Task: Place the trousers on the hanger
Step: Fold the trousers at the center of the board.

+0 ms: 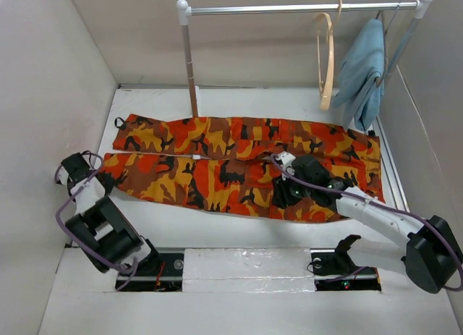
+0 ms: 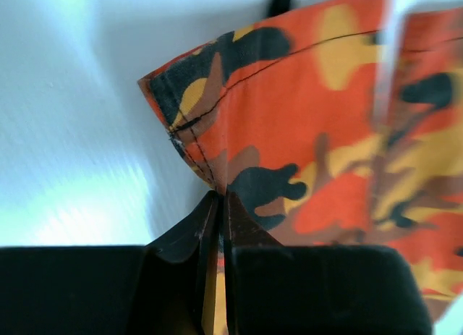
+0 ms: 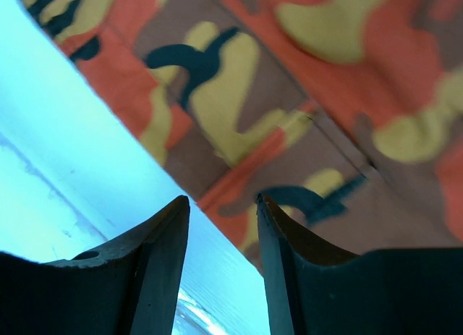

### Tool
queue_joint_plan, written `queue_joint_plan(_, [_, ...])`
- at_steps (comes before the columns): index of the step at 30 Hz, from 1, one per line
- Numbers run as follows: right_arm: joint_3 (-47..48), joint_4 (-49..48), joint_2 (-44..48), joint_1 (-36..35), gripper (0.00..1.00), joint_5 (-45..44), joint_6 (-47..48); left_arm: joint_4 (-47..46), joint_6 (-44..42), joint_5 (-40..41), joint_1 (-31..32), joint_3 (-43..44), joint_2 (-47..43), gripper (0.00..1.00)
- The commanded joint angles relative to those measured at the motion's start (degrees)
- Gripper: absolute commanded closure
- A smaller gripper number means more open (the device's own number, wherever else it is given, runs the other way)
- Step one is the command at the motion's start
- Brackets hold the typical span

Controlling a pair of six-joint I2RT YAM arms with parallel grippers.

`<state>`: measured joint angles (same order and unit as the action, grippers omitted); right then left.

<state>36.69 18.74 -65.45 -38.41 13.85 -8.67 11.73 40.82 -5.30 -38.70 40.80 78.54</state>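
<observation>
The trousers (image 1: pixel 239 161) lie flat on the white table (image 1: pixel 217 230), spread from left to right across its middle. The two legs lie side by side with their cuffs at the left end and the wider upper part at the right. A thin black loop (image 1: pixel 119 122) pokes out at the far leg's cuff. The left gripper (image 1: pixel 110 180) sits at the cuff of the near leg. In the left wrist view its fingers (image 2: pixel 205 219) are pressed together on the stitched corner of the orange camouflage cloth (image 2: pixel 304 125), which fans up and away from the pinch. The right gripper (image 1: pixel 286 196) is over the near edge of the trousers, toward their right end. In the right wrist view its two dark fingers (image 3: pixel 163 234) stand a narrow gap apart and nothing is clamped between them. The hem edge of the cloth (image 3: pixel 289 96) runs diagonally past the fingertips, with bare table on the left of it. Whether the tips touch the fabric cannot be told. The hanger (image 1: pixel 327 60) is well apart from the trousers at the back right. It hangs by its hook from the metal rail (image 1: pixel 289 9) and is turned nearly edge-on to the top camera. Just beside it on the right, a light-blue cloth (image 1: pixel 362 71) hangs from the same rail. A thin post (image 1: pixel 192 67) holds up the rail's left end and comes down to the table just behind the far trouser leg.
</observation>
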Motion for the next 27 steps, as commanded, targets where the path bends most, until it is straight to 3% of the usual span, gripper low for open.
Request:
queue_joint_plan(1, [0.93,5.5,3.13,3.25,0.52,-2.59,-1.79,2.5,0.93,0.1,1.33,4.0,-7.86,1.0])
queue_joint_plan(5, [1.02,8.32,6.9,11.57,0.52,-1.9,1.1,8.47,1.1,7.64,11.67,9.46,-14.53,1.0])
queue_joint_plan(9, [1.19,7.63,7.01,18.8,0.56,3.1,3.92,12.78,1.19,12.14,16.44,13.42,-17.37,1.0])
queue_joint_plan(13, [2.07,9.82,6.65,27.05,1.0,6.1,7.34,16.31,0.49,16.11,21.19,17.9,-19.91,1.0])
queue_joint_plan(19, [1.63,15.17,12.08,42.7,1.0,4.19,7.88,16.33,-3.63,18.22,26.47,23.27,-20.62,1.0])
queue_joint_plan(21, [0.93,16.24,14.11,48.68,0.91,1.28,5.69,13.25,-5.3,15.6,26.48,23.02,-21.41,1.0])
queue_joint_plan(23, [0.4,17.72,15.0,52.89,0.74,-0.05,3.14,9.56,-6.27,11.38,26.48,21.52,-23.25,1.0])
queue_joint_plan(25, [0.49,18.87,13.69,59.57,0.71,-2.23,1.73,8.14,-6.8,9.0,26.48,20.56,-25.01,1.0])
queue_joint_plan(27, [1.01,20.8,12.9,68.24,0.66,-4.61,1.9,7.96,-6.45,8.63,30.93,19.5,-25.89,1.0])
